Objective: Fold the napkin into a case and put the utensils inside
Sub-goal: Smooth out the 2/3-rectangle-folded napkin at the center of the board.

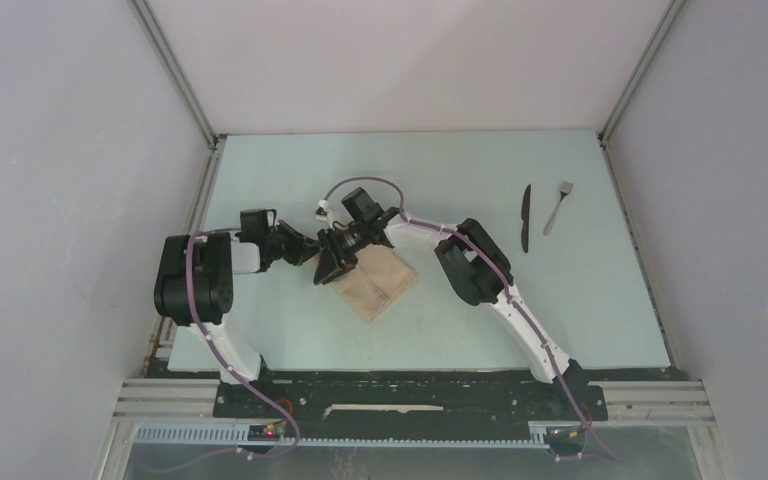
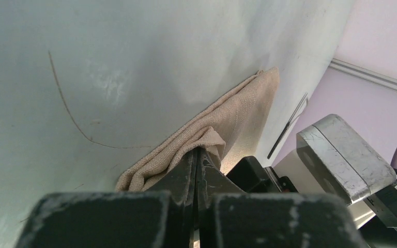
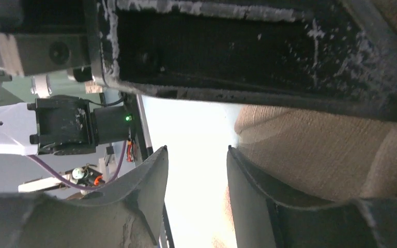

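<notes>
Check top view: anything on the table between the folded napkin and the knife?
Only the right arm crosses that stretch in the top view; otherwise bare table between the napkin and the knife.

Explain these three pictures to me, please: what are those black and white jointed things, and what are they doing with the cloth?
They are two robot arms bolted at the table's near edge. The wide picture looks down from above; the other two come from a camera on each wrist. A beige napkin, already folded over, lies in the middle. The left gripper is shut on the napkin's edge, as its wrist view shows. The right gripper sits beside the cloth with its fingers apart and nothing between them. Far off on the right lie a black knife and a grey fork, untouched.
</notes>
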### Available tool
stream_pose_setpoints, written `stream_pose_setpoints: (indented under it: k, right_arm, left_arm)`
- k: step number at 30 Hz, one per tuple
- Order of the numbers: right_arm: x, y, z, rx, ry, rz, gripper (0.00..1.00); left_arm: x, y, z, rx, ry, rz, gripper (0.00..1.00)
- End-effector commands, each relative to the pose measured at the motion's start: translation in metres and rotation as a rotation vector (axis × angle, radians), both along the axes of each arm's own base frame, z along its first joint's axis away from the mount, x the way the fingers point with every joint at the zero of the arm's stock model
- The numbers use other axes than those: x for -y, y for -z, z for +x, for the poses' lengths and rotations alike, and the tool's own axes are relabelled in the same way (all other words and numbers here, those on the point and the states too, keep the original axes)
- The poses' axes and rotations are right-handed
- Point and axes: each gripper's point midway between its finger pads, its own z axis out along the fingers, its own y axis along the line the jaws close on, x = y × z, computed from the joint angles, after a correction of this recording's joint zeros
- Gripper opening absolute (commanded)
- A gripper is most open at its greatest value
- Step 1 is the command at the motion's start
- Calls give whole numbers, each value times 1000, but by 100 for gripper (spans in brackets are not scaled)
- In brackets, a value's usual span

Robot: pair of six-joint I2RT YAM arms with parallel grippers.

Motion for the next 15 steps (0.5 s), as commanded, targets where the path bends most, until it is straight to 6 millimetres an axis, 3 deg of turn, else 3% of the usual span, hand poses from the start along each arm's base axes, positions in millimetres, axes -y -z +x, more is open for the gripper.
stream_pose_setpoints:
  k: [1, 9, 15]
  right_arm:
    - [11, 10, -19, -42, -41, -52, 54]
    - [56, 1, -58, -106, -4, -68, 54]
    - [98, 10, -94, -215, 46, -95, 53]
  left_arm:
    - [-13, 16, -1, -42, -26, 55, 0]
    - [-16, 24, -5, -63, -33, 70, 0]
    - [-16, 24, -4, -63, -32, 74, 0]
